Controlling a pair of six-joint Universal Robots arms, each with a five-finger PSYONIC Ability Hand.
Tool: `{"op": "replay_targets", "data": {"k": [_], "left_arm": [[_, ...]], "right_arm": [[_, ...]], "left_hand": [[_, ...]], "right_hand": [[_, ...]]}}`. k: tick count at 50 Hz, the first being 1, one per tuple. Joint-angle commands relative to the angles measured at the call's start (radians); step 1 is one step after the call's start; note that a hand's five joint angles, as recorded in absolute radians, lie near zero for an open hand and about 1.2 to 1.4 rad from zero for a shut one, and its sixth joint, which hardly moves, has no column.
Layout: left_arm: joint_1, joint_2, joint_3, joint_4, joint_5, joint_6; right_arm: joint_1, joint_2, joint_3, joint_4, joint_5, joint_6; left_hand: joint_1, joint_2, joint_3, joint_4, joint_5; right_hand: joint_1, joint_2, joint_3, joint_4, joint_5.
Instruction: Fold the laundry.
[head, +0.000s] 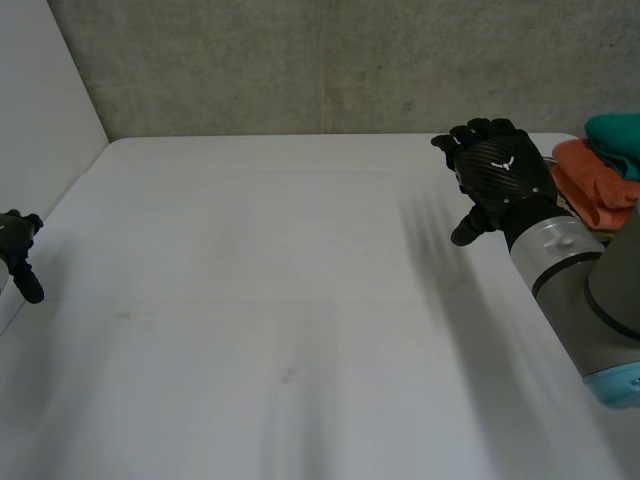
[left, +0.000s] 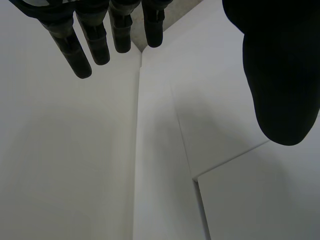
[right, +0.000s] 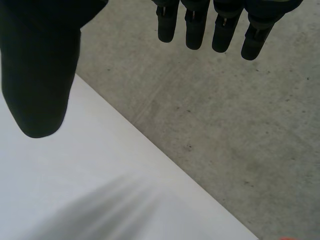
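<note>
Fingers of the right hand hang straight and slightly apart in its wrist view. The thumb is set well clear of them and nothing lies between, so the hand is slack and empty. Left hand: same finding in its own wrist view, with fingers straight and side by side with small gaps, thumb standing off, nothing held. White table takes up most of the head view. Grey concrete wall runs behind its far edge, and a white side panel closes the left side. Right arm reaches in from the near right, its hand above the table close to the far right corner, back of the hand facing up. Laundry pile sits at the table's far right edge, just beside the right hand and behind the arm — an orange cloth, bunched, with a teal cloth on top. Whether hand and pile touch cannot be told. Left hand is at the table's left edge — well apart from the pile.
</note>
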Motion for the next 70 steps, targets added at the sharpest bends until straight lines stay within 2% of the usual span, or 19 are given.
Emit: {"op": "replay_targets", "data": {"k": [1,8,13,21,27,31,37,40,42,45,49,51,57,64,70], "left_arm": [[-0.034,0.068,0.000,-0.054,0.001,0.004],[-0.014,0.111,-0.026,-0.188,0.031,0.033],[0.028,0.189,-0.146,-0.255,0.085,0.110],[0.177,0.281,-0.312,-0.217,0.138,0.327],[0.190,0.286,-0.309,-0.145,0.192,0.337],[0.161,0.261,-0.263,-0.073,0.189,0.312],[0.061,0.161,-0.139,0.125,0.160,0.234],[0.010,0.089,-0.053,0.205,0.091,0.214],[-0.025,0.034,0.018,0.220,0.013,0.208],[-0.062,-0.035,0.126,0.190,-0.089,0.197],[-0.103,-0.104,0.243,0.075,-0.163,0.159],[-0.115,-0.121,0.276,0.025,-0.174,0.133],[-0.145,-0.158,0.378,-0.079,-0.151,-0.006],[-0.177,-0.188,0.481,-0.110,-0.118,-0.082],[-0.263,-0.100,0.503,-0.249,-0.082,-0.172]], "right_arm": [[0.076,0.029,-0.052,0.087,0.002,-0.016],[0.077,0.034,-0.055,0.103,0.001,-0.039],[0.082,0.034,-0.054,0.100,0.001,-0.048],[0.094,0.063,-0.062,0.104,0.001,-0.082],[0.100,0.072,-0.063,0.104,0.004,-0.092],[0.100,0.072,-0.063,0.104,0.005,-0.092],[0.085,0.070,-0.066,0.100,0.007,-0.091],[0.077,0.070,-0.074,0.104,0.008,-0.086],[0.073,0.070,-0.077,0.104,0.010,-0.086],[0.065,0.067,-0.080,0.103,0.016,-0.082],[0.056,0.069,-0.092,0.106,0.027,-0.069],[0.053,0.069,-0.095,0.107,0.031,-0.062],[0.033,0.070,-0.109,0.109,0.035,-0.026],[0.005,0.084,-0.140,0.103,0.031,0.024],[-0.024,0.100,-0.219,0.126,0.039,0.090]], "left_hand": [[-0.011,-0.031,-0.036,-0.028,-0.047],[-0.011,-0.031,-0.036,-0.028,-0.047],[-0.011,-0.031,-0.036,-0.028,-0.047],[-0.011,-0.031,-0.036,-0.028,-0.047],[-0.011,-0.031,-0.036,-0.028,-0.047],[-0.011,-0.031,-0.036,-0.028,-0.047],[-0.011,-0.031,-0.036,-0.028,-0.047],[-0.011,-0.031,-0.036,-0.028,-0.047],[-0.011,-0.031,-0.036,-0.028,-0.047],[-0.011,-0.031,-0.036,-0.028,-0.047],[-0.011,-0.031,-0.036,-0.028,-0.047],[-0.011,-0.031,-0.036,-0.028,-0.047],[-0.011,-0.031,-0.036,-0.028,-0.047],[-0.011,-0.031,-0.036,-0.028,-0.047],[-0.011,-0.031,-0.036,-0.028,-0.047]], "right_hand": [[-0.061,-0.030,-0.038,-0.040,-0.044],[-0.061,-0.030,-0.038,-0.040,-0.044],[-0.061,-0.030,-0.038,-0.040,-0.044],[-0.061,-0.030,-0.038,-0.040,-0.044],[-0.061,-0.030,-0.038,-0.040,-0.044],[-0.061,-0.030,-0.038,-0.040,-0.044],[-0.061,-0.030,-0.038,-0.040,-0.044],[-0.061,-0.030,-0.038,-0.040,-0.044],[-0.061,-0.030,-0.038,-0.040,-0.044],[-0.061,-0.030,-0.038,-0.040,-0.044],[-0.061,-0.030,-0.038,-0.040,-0.044],[-0.061,-0.030,-0.038,-0.040,-0.044],[-0.061,-0.030,-0.038,-0.040,-0.044],[-0.061,-0.030,-0.038,-0.040,-0.044],[-0.061,-0.030,-0.038,-0.040,-0.044]]}}
